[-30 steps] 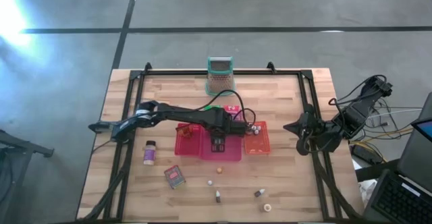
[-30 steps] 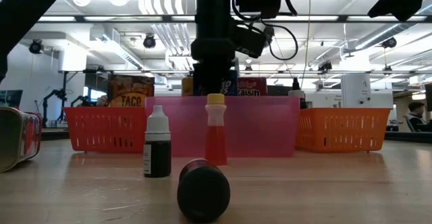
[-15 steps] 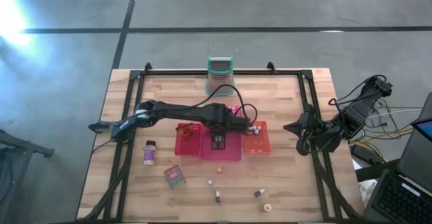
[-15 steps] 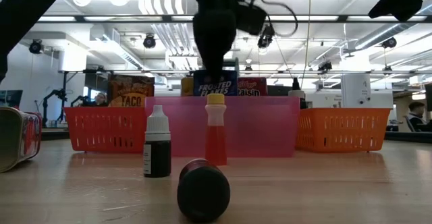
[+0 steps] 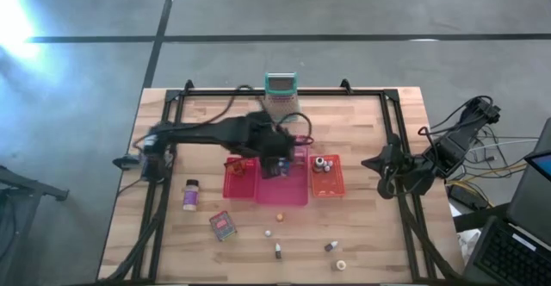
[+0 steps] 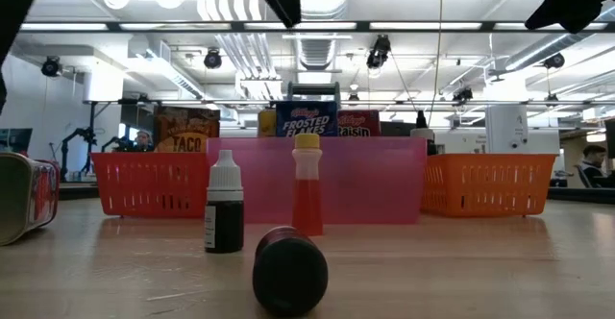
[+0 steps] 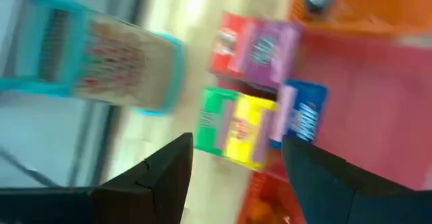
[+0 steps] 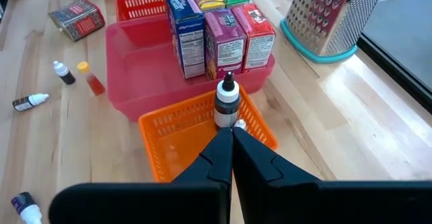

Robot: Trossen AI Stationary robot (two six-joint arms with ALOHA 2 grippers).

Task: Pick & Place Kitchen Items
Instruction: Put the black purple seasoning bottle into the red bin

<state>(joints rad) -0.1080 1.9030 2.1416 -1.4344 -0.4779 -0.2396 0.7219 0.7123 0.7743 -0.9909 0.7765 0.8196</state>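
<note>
Blue cereal box [image 8: 184, 28] in pink tray [image 8: 135, 75]

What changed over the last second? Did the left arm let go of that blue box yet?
The left gripper has pulled up and back toward the left, away from the pink tray. Its fingers are open with nothing between them. The blue Frosted Flakes box now stands free in the tray beside the other boxes. The right gripper, shut, stayed parked at the table's right edge; the loose bottles did not move.
</note>
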